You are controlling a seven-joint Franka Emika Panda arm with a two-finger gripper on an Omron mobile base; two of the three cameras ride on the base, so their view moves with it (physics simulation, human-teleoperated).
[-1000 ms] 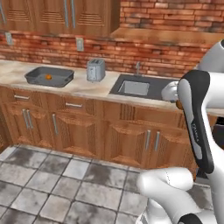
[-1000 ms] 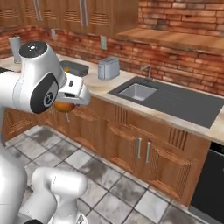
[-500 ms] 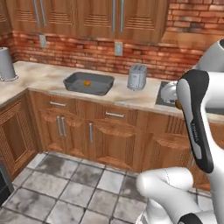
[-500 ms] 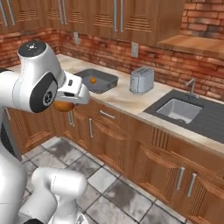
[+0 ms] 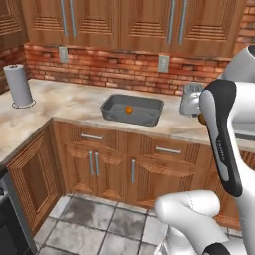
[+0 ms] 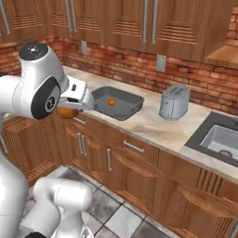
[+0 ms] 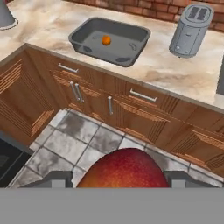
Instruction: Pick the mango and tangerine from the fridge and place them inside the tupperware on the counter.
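My gripper (image 6: 69, 109) is shut on the mango (image 6: 67, 112), a reddish-orange fruit that bulges between the finger tips in the hand view (image 7: 124, 168). It hangs in front of the counter (image 5: 64, 102), out over the floor, short of the tupperware (image 6: 122, 115). That dark grey tub (image 5: 112, 115) sits on the worktop with the small bright tangerine (image 5: 128, 109) inside it; the hand view has the same tub (image 7: 131, 59) and tangerine (image 7: 106, 40) up ahead. The fridge is out of view.
A silver toaster (image 6: 174, 102) stands right of the tub and a sink (image 6: 223, 139) further right. A paper towel roll (image 5: 20, 85) is on the left counter wing. Wooden cabinets run below, and a dark appliance front (image 5: 10, 219) is at the lower left.
The base has driven left along the counter, so the whole picture shifted: the tub now sits near the middle and the sink has slid off right. The gripper still holds the mango.
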